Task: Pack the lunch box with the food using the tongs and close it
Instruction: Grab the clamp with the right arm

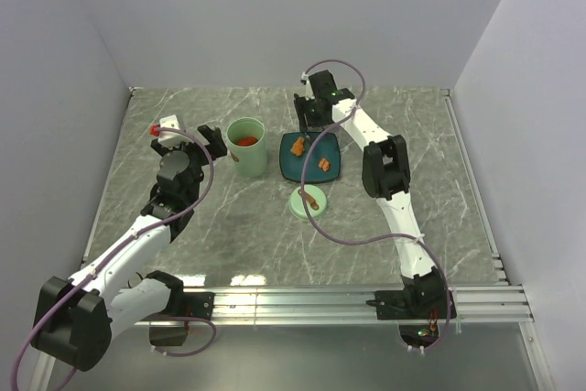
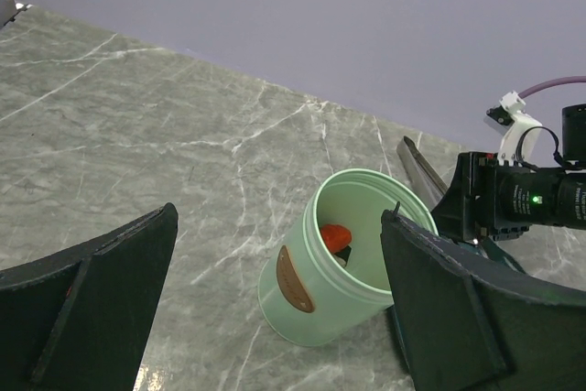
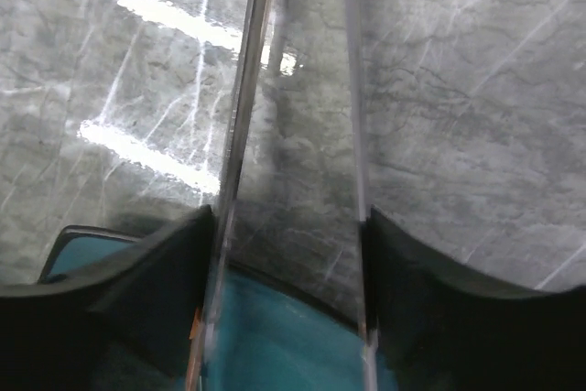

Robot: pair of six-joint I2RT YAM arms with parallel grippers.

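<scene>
My right hand (image 3: 291,244) grips the tongs (image 3: 240,116): each finger presses the outside of one thin metal arm, and the two arms run away from me with a gap between them, out over the grey marbled desk (image 3: 458,70). Under my fingers lies the far edge of the dark teal plate (image 3: 275,345). From above, that hand (image 1: 311,124) hangs over the plate's (image 1: 331,155) far edge, with two orange-brown pieces of food (image 1: 298,146) lying on the plate, one near the left edge and one (image 1: 324,165) toward the near side. Just left of the plate stands the lunch box (image 1: 246,157), upright and uncovered, with a red-orange piece (image 2: 336,237) inside it. Its round green lid (image 1: 309,201) lies flat on the desk just in front of the plate, brown strip handle up. My left hand (image 1: 212,140) sits left of the lunch box, near it without touching, fingers (image 2: 101,290) spread wide apart and holding nothing.
</scene>
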